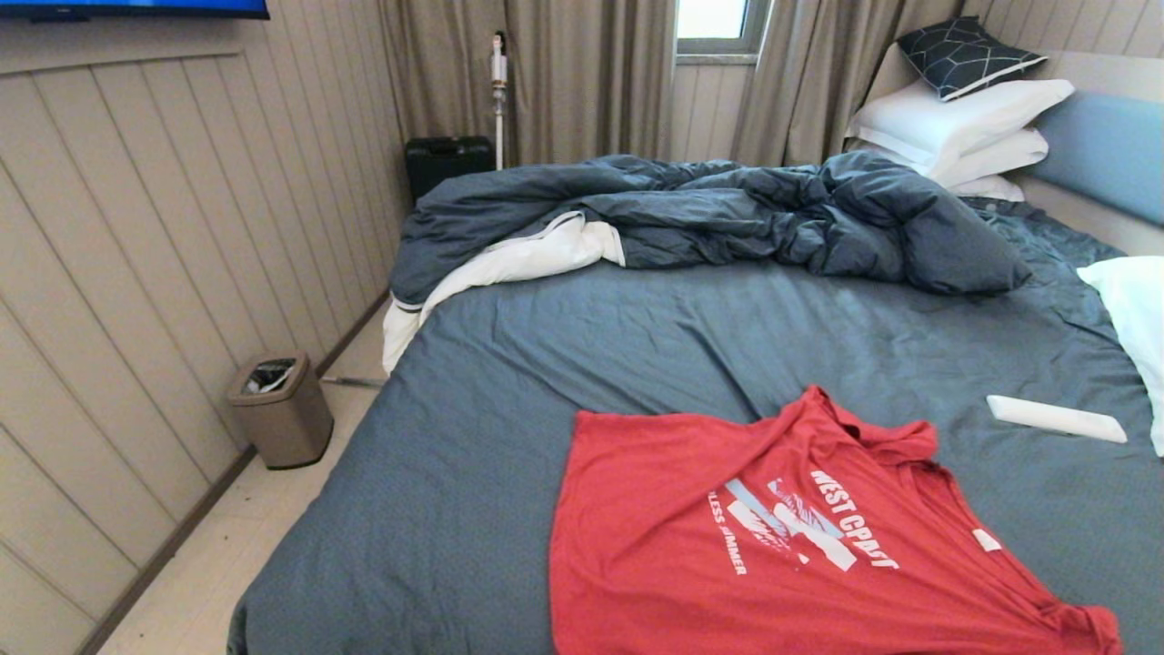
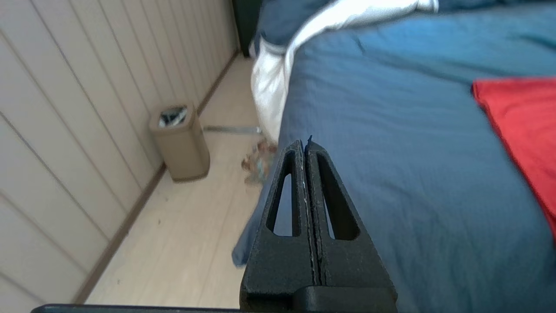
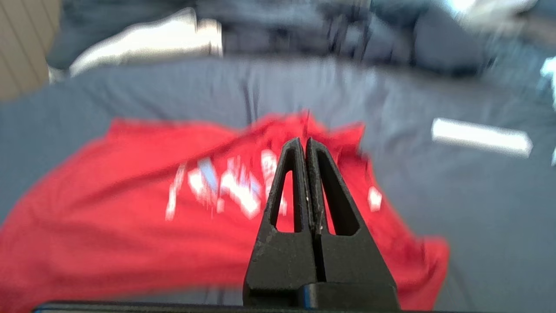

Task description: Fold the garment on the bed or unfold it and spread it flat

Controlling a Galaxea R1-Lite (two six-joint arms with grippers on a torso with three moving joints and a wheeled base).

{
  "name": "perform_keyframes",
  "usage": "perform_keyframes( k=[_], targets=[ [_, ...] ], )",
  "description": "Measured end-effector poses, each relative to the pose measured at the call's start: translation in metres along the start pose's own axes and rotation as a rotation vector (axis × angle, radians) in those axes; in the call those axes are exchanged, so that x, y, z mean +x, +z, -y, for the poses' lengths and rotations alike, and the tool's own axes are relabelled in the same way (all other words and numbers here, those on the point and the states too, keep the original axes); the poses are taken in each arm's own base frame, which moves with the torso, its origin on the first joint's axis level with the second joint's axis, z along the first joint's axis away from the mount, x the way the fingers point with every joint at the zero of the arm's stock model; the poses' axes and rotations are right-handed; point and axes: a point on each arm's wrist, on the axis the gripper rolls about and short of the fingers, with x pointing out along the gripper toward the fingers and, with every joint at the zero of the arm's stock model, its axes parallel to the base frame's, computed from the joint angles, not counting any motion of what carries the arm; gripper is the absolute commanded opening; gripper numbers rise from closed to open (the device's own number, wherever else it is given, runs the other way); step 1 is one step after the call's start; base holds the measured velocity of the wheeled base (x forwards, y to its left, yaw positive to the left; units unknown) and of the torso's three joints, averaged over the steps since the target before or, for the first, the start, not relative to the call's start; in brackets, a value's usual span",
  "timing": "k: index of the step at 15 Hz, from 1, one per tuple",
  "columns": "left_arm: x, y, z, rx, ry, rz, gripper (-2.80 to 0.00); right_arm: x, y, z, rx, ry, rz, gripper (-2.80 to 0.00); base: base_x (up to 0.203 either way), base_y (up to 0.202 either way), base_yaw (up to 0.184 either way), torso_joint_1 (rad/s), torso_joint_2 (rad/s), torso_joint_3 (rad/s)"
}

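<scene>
While unheld: the garment lies rumpled on the bed.
Jaws: left gripper and right gripper pressed together, empty.
Advice: part jaws, pinch bunched sleeve.

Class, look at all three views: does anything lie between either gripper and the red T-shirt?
Nothing visible does. The right gripper, shut, hangs over the red T-shirt; the left gripper, shut, faces bare sheet beside it.

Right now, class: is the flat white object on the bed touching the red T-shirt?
Apart. The head view shows a strip of bare blue sheet on the bed between the white object and the red T-shirt.
</scene>
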Motion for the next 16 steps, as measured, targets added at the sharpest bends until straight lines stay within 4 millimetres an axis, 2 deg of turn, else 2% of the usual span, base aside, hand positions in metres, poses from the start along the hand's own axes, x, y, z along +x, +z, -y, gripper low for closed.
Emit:
perform_keyframes(
  k=[2,6,12,14,16],
  targets=[
    [0.0,0.001,0.0,-0.002,0.001,0.013,-2.8,0.0,0.004,-0.001,0.001,0.022,0.039,-2.8,0.0,0.0,0.0,0.0,0.0,0.0],
    [0.0,0.001,0.0,-0.002,-0.001,0.015,-2.8,-0.001,-0.009,-0.004,-0.009,0.213,-0.085,-2.8,0.0,0.0,0.0,0.0,0.0,0.0],
    [0.0,0.001,0.0,0.006,-0.002,0.016,-2.8,-0.002,-0.013,0.001,-0.052,0.199,-0.109,-2.8,0.0,0.0,0.0,0.0,0.0,0.0],
    [0.0,0.001,0.0,0.004,0.0,0.015,-2.8,-0.002,-0.016,0.004,-0.043,0.235,-0.142,-2.8,0.0,0.0,0.0,0.0,0.0,0.0],
    [0.0,0.001,0.0,0.002,0.0,0.015,-2.8,-0.001,-0.014,0.008,0.017,0.174,-0.131,-2.8,0.0,0.0,0.0,0.0,0.0,0.0]
  ],
)
